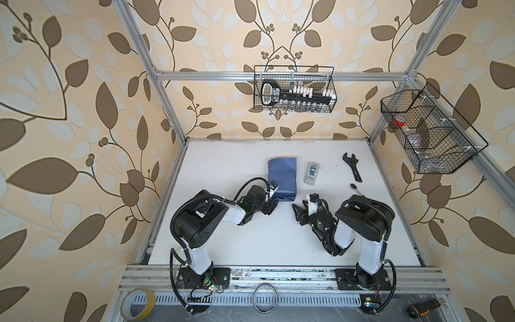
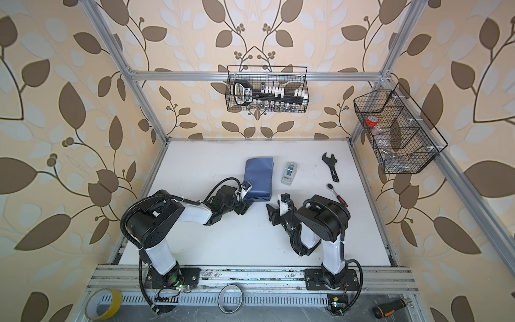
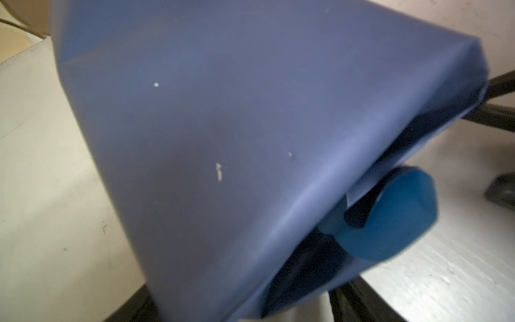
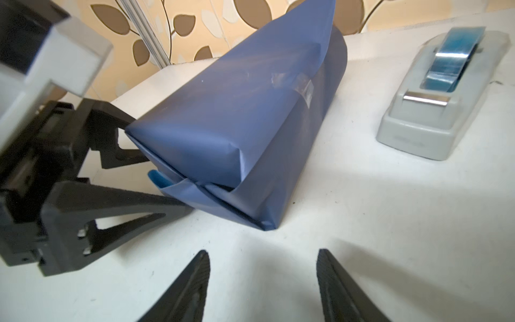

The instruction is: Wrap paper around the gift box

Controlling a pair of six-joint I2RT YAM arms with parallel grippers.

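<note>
One parcel of blue paper (image 1: 282, 175), the gift box hidden inside it, lies mid-tabletop (image 1: 223, 167). One tape dispenser (image 1: 311, 172) stands just beside it. Two tools, a wrench (image 1: 352, 167) and a ratchet (image 1: 356, 189), lie toward the right edge. The left gripper (image 4: 165, 184) has its jaws around the parcel's near end; it cannot be told whether they pinch it. The right gripper (image 4: 263, 278) stands apart, empty.

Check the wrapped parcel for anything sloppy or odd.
The paper gapes at its near end: flaps overlap with no tape visible, and a light-blue curl pokes out beneath. Its far end juts up unfolded. The tape strip on the seam looks wrinkled.
</note>
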